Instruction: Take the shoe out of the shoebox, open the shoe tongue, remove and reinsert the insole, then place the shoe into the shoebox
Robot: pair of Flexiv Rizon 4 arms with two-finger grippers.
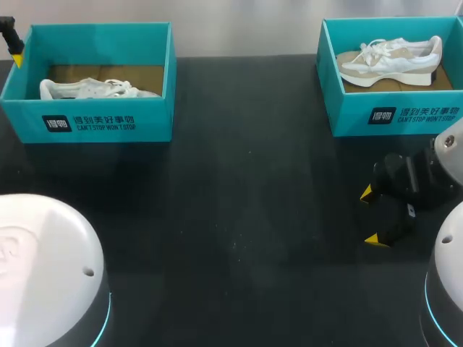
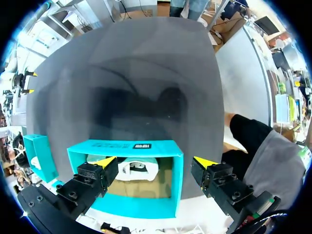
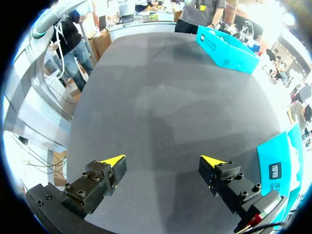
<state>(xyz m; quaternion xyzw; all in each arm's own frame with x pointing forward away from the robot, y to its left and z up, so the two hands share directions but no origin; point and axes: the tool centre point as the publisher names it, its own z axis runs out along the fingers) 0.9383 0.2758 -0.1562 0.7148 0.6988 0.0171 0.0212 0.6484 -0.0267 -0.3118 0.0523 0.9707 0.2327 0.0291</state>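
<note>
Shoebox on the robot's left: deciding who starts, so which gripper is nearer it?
Left. The left gripper is at the far outer corner of that shoebox; the right gripper is across the table, before the other shoebox.

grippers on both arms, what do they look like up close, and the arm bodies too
The left gripper and right gripper each have two blocky black fingers with bolt heads and bright yellow wedge tips. The arm bodies are rounded glossy white shells over a dark grey band edged with a glowing cyan ring.

The left shoebox (image 1: 145, 124) is teal, its shoe (image 1: 98, 89) white, the table (image 1: 239, 217) black, the right pincer (image 1: 370, 216) yellow-tipped.
</note>
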